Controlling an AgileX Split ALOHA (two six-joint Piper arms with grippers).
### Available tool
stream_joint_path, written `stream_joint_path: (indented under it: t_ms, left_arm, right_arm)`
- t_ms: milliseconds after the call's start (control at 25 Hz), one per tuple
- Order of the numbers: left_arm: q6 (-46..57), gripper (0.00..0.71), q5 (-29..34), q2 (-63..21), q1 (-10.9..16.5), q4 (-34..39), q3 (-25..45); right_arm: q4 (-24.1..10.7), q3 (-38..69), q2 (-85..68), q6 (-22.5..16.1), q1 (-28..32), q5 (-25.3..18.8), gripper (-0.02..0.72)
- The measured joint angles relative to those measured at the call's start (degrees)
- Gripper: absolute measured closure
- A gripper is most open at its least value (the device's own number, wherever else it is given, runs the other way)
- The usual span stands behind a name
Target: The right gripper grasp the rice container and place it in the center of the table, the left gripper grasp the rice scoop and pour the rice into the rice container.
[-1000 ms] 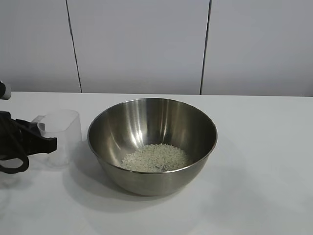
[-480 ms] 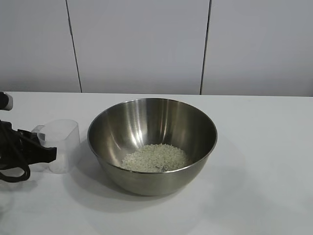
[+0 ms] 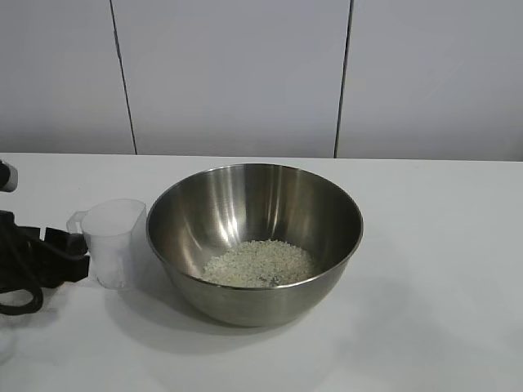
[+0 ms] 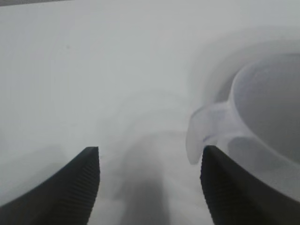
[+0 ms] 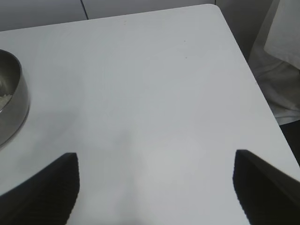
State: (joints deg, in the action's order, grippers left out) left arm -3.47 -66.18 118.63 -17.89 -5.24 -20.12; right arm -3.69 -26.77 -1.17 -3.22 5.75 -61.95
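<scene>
The rice container [image 3: 254,242] stands about in the middle of the table [image 3: 441,269], with the rice [image 3: 258,262] as a pale heap at its bottom, so the pouring looks done. The rice scoop [image 3: 113,242] stands upright on the table, just beside the container on the side of the left arm, and appears empty.

The step in hand seems to be letting go of the scoop. To do it well, the left hand [image 4: 149,176] should back straight away from the container and keep its fingers wide, so that no finger catches the scoop's small tab (the cup is light and would tip easily).

The left hand is low over the table, on the far side of the scoop from the container. Its fingers are spread apart and grasp nothing, though one finger lies very close to the scoop.

The right hand [image 5: 154,180] hangs above bare table, well apart from the container, released and empty.
</scene>
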Motion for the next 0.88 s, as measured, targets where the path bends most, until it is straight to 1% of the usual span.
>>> stream_joint_path:
  t_ms: [120, 200, 360, 400, 480, 520, 600, 680, 720, 800, 840, 880]
  left_arm:
    - [0.0, 0.241, 0.2, -1.3, 0.0, 0.0, 2.9]
    - [0.0, 0.241, 0.2, -3.9, 0.0, 0.0, 4.2]
    - [0.0, 0.241, 0.7, -12.4, 0.0, 0.0, 6.0]
    - [0.0, 0.241, 3.0, -14.8, 0.0, 0.0, 6.1]
    - [-0.1, 0.24, 11.3, -21.1, 0.0, 0.0, 5.7]
    - [-0.1, 0.24, 17.4, -23.8, 0.0, 0.7, 5.0]
    - [0.6, 0.239, 30.6, -30.1, -0.1, 4.6, 2.2]
    - [3.5, 0.227, 46.9, -35.2, -1.1, 10.6, -3.3]
    - [6.0, 0.196, 55.1, -37.3, -1.8, 13.3, -6.9]
    - [10.1, 0.126, 69.1, -39.8, -2.8, 16.1, -14.1]
    - [11.4, 0.103, 75.7, -40.1, -2.8, 16.7, -18.1]
    - [12.2, 0.091, 80.5, -40.2, -2.5, 16.9, -21.2]
  right_arm:
    - [0.0, 0.0, 0.0, 0.0, 0.0, 0.0, 0.093]
    - [0.0, 0.0, 0.0, 0.0, 0.0, 0.0, 0.093]
    - [0.0, 0.0, 0.0, 0.0, 0.0, 0.0, 0.093]
    - [0.0, 0.0, 0.0, 0.0, 0.0, 0.0, 0.093]
    - [0.0, 0.0, 0.0, 0.0, 0.0, 0.1, 0.093]
    - [0.0, 0.0, 0.0, 0.0, 0.0, 0.1, 0.093]
    - [0.0, 0.0, 0.0, 0.0, 0.0, 0.0, 0.093]
    - [0.0, 0.0, 0.0, 0.0, 0.0, 0.0, 0.093]
    - [0.0, 0.0, 0.0, 0.0, 0.0, 0.0, 0.093]
    - [0.0, 0.0, 0.0, 0.0, 0.0, 0.0, 0.093]
    - [0.0, 0.0, 0.0, 0.0, 0.0, 0.0, 0.093]
    - [0.0, 0.0, 0.0, 0.0, 0.0, 0.0, 0.093]
